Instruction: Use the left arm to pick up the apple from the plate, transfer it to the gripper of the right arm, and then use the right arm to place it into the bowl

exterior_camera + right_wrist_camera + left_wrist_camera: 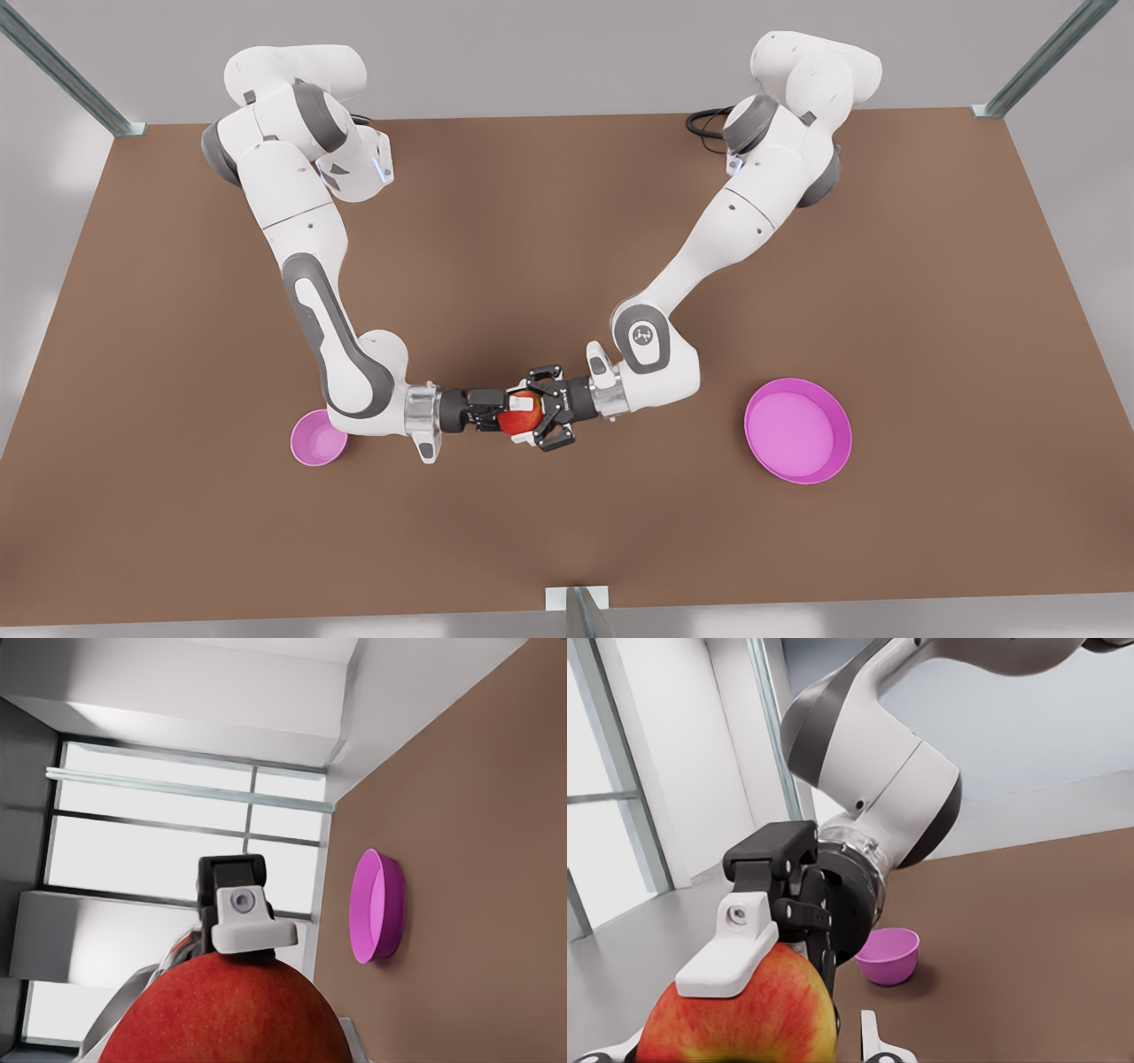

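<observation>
Apple (519,420) is off the table (532,221), mid-air between my two grippers, roughly halfway between the bowl (312,443) and the plate (797,430). My right gripper (512,410) comes in level from the front view's left and is clamped on the apple. One white pad (735,957) sits on its top, and in the right wrist view the fruit (230,1019) sits between my own fingers edge to edge. My left gripper (537,411) comes in level from the front view's right, facing the other head-on and turned a quarter turn to it. Its fingers are spread wider than the apple. In the left wrist view its tips (868,1041) stand just clear of the fruit's (744,1019) sides, so it has hold of nothing. Bowl (888,955) sits on the table beside my right forearm. Plate (376,904) has nothing on it and is well apart, out past my left arm's wrist.
</observation>
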You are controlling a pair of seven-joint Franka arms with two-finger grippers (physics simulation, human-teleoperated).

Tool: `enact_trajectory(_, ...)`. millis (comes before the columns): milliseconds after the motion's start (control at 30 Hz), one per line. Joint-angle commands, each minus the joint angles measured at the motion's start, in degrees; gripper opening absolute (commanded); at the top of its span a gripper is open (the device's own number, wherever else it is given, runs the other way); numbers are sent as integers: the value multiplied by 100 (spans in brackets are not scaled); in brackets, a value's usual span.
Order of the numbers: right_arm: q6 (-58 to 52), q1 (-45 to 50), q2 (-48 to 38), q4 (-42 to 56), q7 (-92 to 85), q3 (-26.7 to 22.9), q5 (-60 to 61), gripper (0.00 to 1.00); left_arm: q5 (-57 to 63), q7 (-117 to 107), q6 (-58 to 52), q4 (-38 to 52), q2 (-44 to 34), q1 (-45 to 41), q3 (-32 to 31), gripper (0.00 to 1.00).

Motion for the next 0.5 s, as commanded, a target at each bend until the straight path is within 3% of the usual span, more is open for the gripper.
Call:
enact_trajectory(0, 2, -3, -7, 3, -253, 2, -6, 84, 2, 78, 17, -32, -7, 12, 0, 100)
enact_trajectory(167, -60, -73, -16, -6, -262, -7, -33, 84, 11, 78, 17, -234, -7, 152, 9, 100)
enact_trajectory(300, -253, -284, -25, -33, -262, -15, -208, 84, 108, -105, 8, -1227, -244, 820, 105, 100)
enact_trajectory(333, -324, -460, -16, -33, -262, -15, -454, 84, 651, -1396, 17, -1640, -762, 610, 834, 100)
enact_trajectory(433, -569, -784, 1, -33, -288, -24, -568, 84, 3268, -4584, -18, -2536, -1834, 627, 1327, 100)
enact_trajectory(467, -710, -952, 10, -33, -306, -24, -727, 84, 4464, -5789, -543, -2563, -2133, 645, 1598, 100)
